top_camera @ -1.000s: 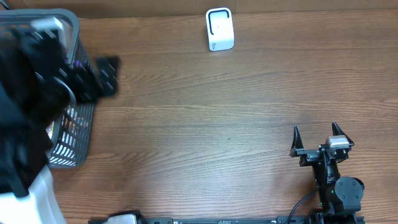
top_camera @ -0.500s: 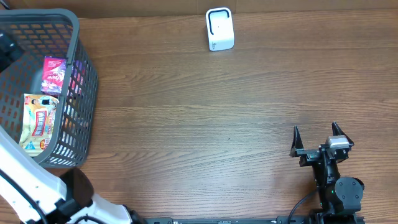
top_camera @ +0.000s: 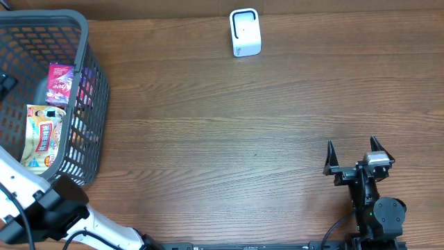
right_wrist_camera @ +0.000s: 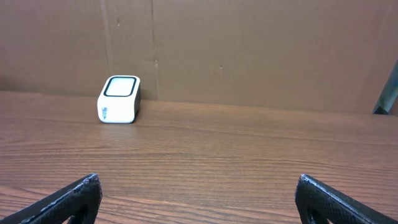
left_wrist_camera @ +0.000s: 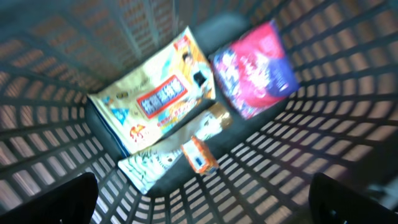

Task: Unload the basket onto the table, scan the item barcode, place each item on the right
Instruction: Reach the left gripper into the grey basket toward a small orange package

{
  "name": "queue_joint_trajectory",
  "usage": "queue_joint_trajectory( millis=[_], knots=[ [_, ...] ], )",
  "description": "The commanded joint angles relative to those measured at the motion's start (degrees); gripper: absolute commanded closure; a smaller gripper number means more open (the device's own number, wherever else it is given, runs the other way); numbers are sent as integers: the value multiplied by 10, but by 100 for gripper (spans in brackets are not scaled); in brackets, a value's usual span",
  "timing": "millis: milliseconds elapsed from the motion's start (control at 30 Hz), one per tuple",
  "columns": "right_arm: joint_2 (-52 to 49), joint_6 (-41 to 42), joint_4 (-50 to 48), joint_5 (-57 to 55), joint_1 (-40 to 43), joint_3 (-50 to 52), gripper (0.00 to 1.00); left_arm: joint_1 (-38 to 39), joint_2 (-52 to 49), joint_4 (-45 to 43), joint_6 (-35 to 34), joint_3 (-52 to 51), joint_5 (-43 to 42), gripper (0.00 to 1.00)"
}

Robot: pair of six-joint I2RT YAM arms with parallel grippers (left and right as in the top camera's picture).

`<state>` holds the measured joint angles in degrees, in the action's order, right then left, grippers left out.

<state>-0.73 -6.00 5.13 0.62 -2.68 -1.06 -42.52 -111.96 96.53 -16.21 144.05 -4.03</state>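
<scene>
Yellow snack packet (left_wrist_camera: 155,102) and magenta packet (left_wrist_camera: 255,68) lie in the grey basket (top_camera: 97,90) at the table's (top_camera: 222,139) far-left corner, no longer hidden by the left arm (top_camera: 21,182), the left gripper (left_wrist_camera: 205,199) above them spread wide and holding nothing; the right gripper (top_camera: 352,144), equally spread and empty, stays near the front-right edge.

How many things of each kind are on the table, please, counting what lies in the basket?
Basket: 1
Scanner: 1
Packets in the basket: 4 (yellow packet, purple packet, white packet, small orange packet)
Total: 6
</scene>
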Motion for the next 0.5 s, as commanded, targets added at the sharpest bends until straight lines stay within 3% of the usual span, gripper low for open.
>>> queue_joint_trajectory(
  millis=[0,467],
  knots=[
    [6,0,-4,-1,-3,6,0,-4,-16,1,-7,-57,2,0],
    [6,0,-4,-1,-3,6,0,0,-23,-80,16,-275,-58,0]
  ],
)
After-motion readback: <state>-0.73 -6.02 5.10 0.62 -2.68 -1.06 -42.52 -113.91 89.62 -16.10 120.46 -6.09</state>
